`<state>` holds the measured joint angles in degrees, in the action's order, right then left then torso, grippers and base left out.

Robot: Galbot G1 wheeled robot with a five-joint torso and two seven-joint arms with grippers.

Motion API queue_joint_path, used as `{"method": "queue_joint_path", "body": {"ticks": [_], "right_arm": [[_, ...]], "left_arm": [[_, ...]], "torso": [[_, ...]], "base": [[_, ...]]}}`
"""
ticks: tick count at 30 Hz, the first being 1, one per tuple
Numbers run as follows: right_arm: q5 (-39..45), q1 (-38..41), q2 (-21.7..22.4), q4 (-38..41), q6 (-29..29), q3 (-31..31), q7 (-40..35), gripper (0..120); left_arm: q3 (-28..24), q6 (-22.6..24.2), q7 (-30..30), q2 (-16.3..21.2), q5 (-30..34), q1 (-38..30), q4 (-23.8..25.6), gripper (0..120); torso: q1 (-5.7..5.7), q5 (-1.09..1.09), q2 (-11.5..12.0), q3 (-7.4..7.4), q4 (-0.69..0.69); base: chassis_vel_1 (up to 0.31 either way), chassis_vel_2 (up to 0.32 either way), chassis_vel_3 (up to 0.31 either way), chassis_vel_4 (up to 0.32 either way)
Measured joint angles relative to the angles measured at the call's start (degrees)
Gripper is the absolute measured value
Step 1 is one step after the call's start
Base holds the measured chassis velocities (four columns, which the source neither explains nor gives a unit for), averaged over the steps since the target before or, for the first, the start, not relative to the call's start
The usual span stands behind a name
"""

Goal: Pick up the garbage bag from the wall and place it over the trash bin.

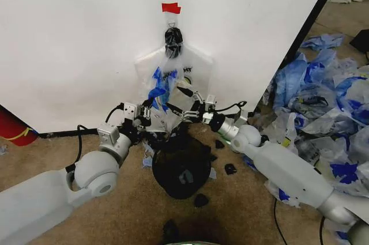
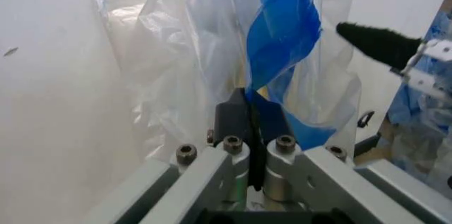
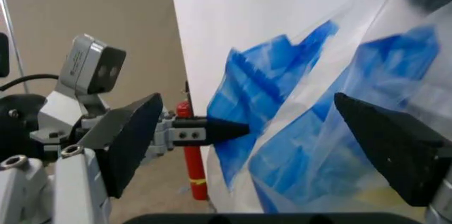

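Bag (image 1: 173,75) hanging on wall from hook, just above bin (image 1: 181,167). Left gripper (image 2: 249,115) clamped shut on blue handle. Right gripper (image 1: 187,104) wide open beside bag, holding nothing. Best to grab opposite handle, then spread evenly.

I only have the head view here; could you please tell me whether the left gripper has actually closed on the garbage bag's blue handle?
Observer: Yes. The left wrist view shows the left gripper shut on a twisted blue handle of the garbage bag.
Operator: Thank you. Is the right gripper holding anything as well?
Observer: No. In the right wrist view the right gripper is open, its fingers wide apart, with the bag's blue and clear plastic in the gap between them.
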<state>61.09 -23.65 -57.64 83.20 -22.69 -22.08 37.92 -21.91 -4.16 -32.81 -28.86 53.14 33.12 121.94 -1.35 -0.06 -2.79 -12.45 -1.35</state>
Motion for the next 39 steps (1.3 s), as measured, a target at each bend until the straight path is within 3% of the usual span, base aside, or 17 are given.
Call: {"method": "queue_joint_path", "body": {"ticks": [13,30,39], "right_arm": [[3.5,4.4,-2.8,-7.4,0.8,-2.8,0.4,91],[-2.0,1.8,-0.7,-7.8,0.6,1.6,-3.1,92],[1.8,-0.4,0.7,-4.4,1.2,4.9,5.4,92]], "left_arm": [[-0.6,-0.1,0.0,-0.5,-0.4,0.1,0.0,0],[-1.2,-0.4,0.1,-1.2,-0.8,0.1,-0.2,0],[-1.4,-0.5,0.2,-1.3,-0.8,-0.2,-0.5,0]], "torso": [[0.00,0.00,0.0,0.00,0.00],[0.00,0.01,0.0,0.01,-0.02],[0.01,0.01,0.0,0.01,-0.01]], "base": [[0.000,0.000,0.000,0.000],[0.000,0.000,0.000,0.000],[0.000,0.000,0.000,0.000]]}}
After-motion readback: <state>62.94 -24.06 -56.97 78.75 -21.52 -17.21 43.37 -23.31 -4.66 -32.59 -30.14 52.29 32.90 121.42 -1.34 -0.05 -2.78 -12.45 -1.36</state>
